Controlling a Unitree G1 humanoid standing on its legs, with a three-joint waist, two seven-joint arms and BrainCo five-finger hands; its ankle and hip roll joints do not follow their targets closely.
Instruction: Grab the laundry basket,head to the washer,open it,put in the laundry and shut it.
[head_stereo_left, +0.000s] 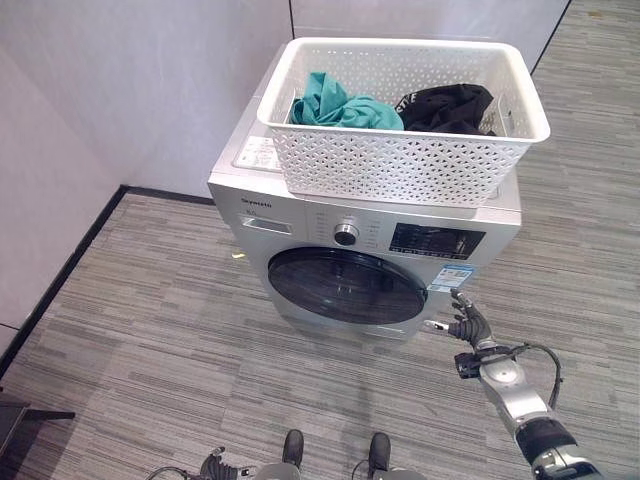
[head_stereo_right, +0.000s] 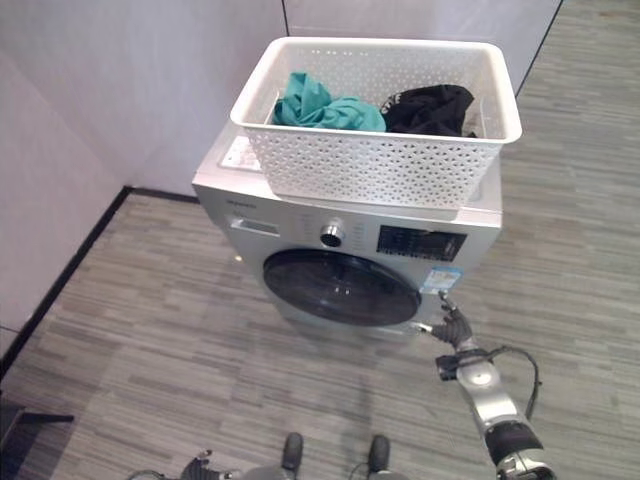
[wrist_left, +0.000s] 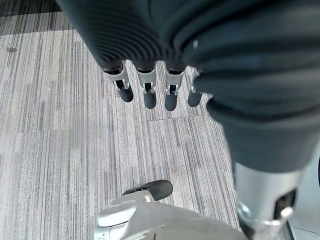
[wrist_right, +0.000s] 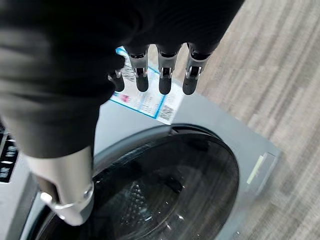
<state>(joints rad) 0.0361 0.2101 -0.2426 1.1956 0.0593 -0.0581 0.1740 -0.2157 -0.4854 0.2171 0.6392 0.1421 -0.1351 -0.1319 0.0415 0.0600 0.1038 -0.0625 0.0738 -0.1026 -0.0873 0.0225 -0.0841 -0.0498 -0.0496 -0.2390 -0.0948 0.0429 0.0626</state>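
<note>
A white lattice laundry basket (head_stereo_left: 400, 165) stands on top of the silver washer (head_stereo_left: 250, 215). It holds a teal cloth (head_stereo_left: 335, 105) and a black cloth (head_stereo_left: 445, 105). The washer's dark round door (head_stereo_left: 345, 285) is shut. My right hand (head_stereo_left: 468, 325) hangs open just off the door's right edge, below a blue label (head_stereo_left: 452, 277). In the right wrist view its straight fingers (wrist_right: 165, 80) point at that label above the door glass (wrist_right: 165, 190). My left hand (wrist_left: 150, 92) is open and low over the floor, at the bottom of the left eye view (head_stereo_left: 213, 466).
White walls stand behind the washer and along the left, with a dark baseboard (head_stereo_left: 70, 265). A dark object (head_stereo_left: 20, 415) sits at the lower left corner. Grey striped carpet (head_stereo_left: 150, 340) lies in front of the washer.
</note>
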